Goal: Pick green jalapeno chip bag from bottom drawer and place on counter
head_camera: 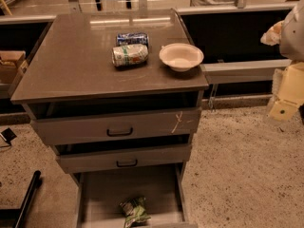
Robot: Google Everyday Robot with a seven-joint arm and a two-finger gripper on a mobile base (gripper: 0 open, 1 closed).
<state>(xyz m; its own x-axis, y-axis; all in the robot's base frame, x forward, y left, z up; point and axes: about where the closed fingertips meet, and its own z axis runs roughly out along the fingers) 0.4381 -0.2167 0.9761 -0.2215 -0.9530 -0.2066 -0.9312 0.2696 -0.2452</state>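
The green jalapeno chip bag (135, 211) lies crumpled on the grey floor of the open bottom drawer (102, 194), near its front edge. The counter (71, 61) is the brown-grey top of the drawer cabinet. My gripper (284, 103) shows as cream-coloured parts at the right edge of the camera view. It hangs over the speckled floor, to the right of the cabinet and well above and away from the bag. It holds nothing that I can see.
A green-and-white can (129, 54), a blue can (132, 38) and a white bowl (181, 56) lie on the counter's far right part. Two upper drawers (118, 127) with black handles stand slightly open. A black pole (26, 198) lies at the lower left.
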